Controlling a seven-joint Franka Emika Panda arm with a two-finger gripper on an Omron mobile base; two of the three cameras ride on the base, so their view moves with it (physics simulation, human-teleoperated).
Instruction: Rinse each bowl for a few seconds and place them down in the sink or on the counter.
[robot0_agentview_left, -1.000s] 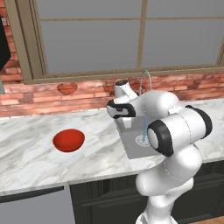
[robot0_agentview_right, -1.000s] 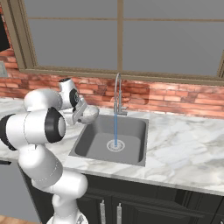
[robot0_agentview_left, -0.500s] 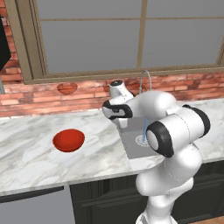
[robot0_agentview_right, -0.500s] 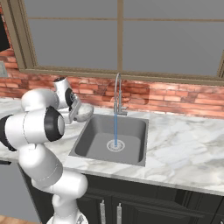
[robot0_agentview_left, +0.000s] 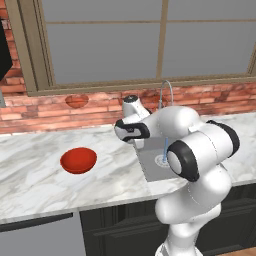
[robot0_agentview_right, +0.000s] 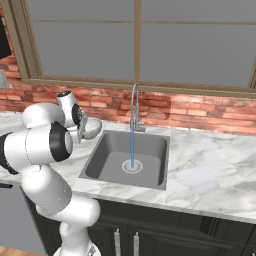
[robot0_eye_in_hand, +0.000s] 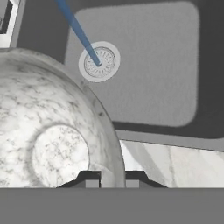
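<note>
My gripper (robot0_eye_in_hand: 113, 178) is shut on the rim of the white grey-speckled bowl (robot0_eye_in_hand: 48, 127), which takes up the left of the hand view. From the right base camera, the bowl (robot0_agentview_right: 93, 128) hangs at the gripper (robot0_agentview_right: 83, 125) over the left edge of the sink (robot0_agentview_right: 150, 150). The hand (robot0_agentview_left: 132, 131) is above the counter (robot0_agentview_left: 35, 175), just left of the basin (robot0_agentview_left: 150, 167). The glossy red bowl (robot0_agentview_left: 78, 160) sits alone on the counter, well left of the hand. Water runs from the faucet (robot0_agentview_right: 134, 102) onto the drain (robot0_eye_in_hand: 99, 62), beside the held bowl and apart from it.
A brick wall and a window run behind the counter. A dim brownish reflection (robot0_agentview_left: 76, 101) shows on the bricks above the red bowl. Marble worktop (robot0_agentview_right: 210, 165) stretches right of the sink. Dark cabinets stand below.
The arm has swung left with the speckled bowl, away from the water stream and toward the sink's left edge. The red bowl has stayed put.
</note>
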